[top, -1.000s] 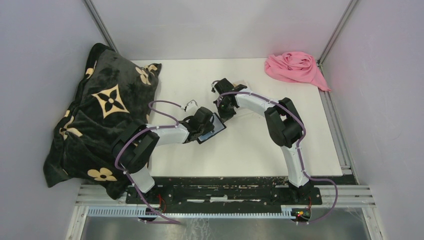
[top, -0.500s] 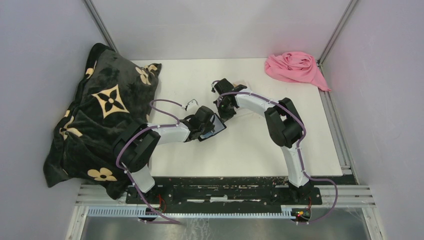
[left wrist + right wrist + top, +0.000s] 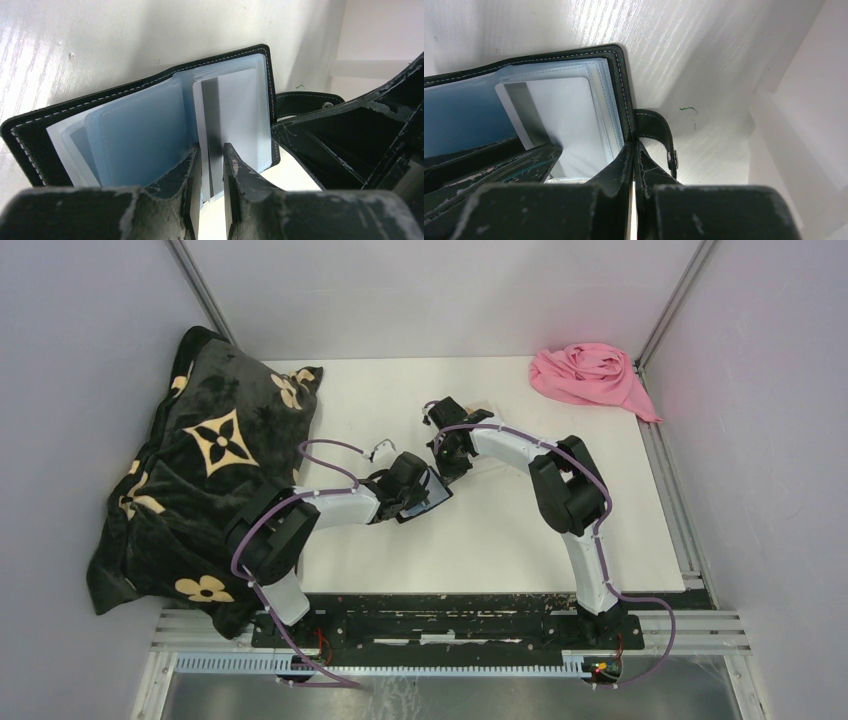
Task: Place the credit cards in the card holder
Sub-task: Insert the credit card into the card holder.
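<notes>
The left gripper (image 3: pixel 211 167) stands narrow, its jaws flanking the near end of a pale grey plastic card with a dark stripe (image 3: pixel 240 115); whether they pinch it cannot be told. The card sits partly in a clear sleeve (image 3: pixel 265 90) of the open black leather card holder (image 3: pixel 30 135) on the white table (image 3: pixel 500 530). The right gripper (image 3: pixel 634 160) is clamped on the holder's cover edge beside its snap strap (image 3: pixel 656 127).

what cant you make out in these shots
Top view: card holder mostly hidden under the left gripper and right gripper.
Left wrist view: card runs behind the fingers; whether it is gripped is unclear.
Right wrist view: card holder's near edge hidden by the right gripper.
</notes>
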